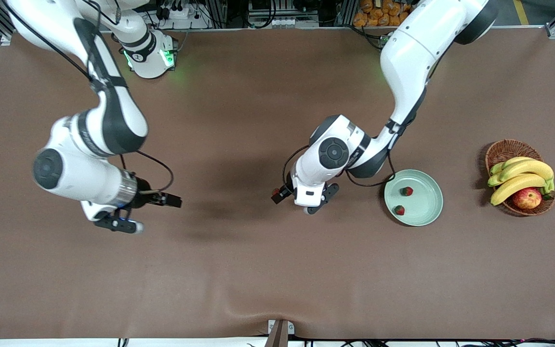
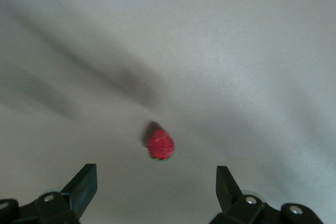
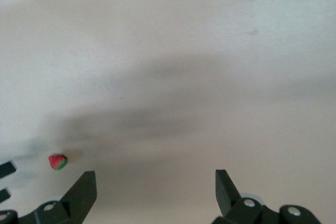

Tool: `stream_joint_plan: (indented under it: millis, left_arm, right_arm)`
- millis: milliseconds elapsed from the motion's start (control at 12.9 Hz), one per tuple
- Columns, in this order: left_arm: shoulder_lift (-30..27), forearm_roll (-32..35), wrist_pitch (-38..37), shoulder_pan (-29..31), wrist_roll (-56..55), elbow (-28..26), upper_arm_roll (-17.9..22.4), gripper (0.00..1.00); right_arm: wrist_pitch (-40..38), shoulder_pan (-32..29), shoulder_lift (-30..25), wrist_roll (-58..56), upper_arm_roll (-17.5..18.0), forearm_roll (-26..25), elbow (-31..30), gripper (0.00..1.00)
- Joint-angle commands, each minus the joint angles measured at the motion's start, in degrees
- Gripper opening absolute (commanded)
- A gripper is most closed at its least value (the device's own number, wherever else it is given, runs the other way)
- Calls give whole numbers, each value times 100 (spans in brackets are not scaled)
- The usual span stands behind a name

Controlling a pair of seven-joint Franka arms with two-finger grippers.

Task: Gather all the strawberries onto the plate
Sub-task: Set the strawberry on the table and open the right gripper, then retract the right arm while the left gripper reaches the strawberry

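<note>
right claw [image 3: 156,190]: fingers spread | strawberry [image 3: 58,161] on table [image 3: 210,51]

A wicker basket [image 1: 501,150] holds bananas [image 1: 521,174] and an apple [image 1: 527,198].

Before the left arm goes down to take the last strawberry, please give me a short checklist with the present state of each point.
1. Left gripper open: ok.
2. Loose strawberry lies between its fingers' line, on the table: ok.
3. Berry seen from the front: not ok, the arm hides it.
4. Plate has free room; two strawberries in it: ok.
5. Right gripper open, waiting over bare table at its own end: ok.
</note>
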Motion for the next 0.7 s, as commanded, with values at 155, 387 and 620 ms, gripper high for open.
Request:
stream_joint_plan:
  millis: [155,387,620]
  left_arm:
    - [449,-62,593,-234,-383,229,183,100]
    - [642,-70,593,-331,-453,238,219,100]
    - [651,-88,593,-331,-462,238,219,93]
  right_arm:
    - [-505,-592,-852,-666,124,-554,-338,100]
    - [-1050,-900,-1317,-1422,133,-773,-382,100]
    - [-1402,-1233,-1748,-2126,133,-887,-435,100]
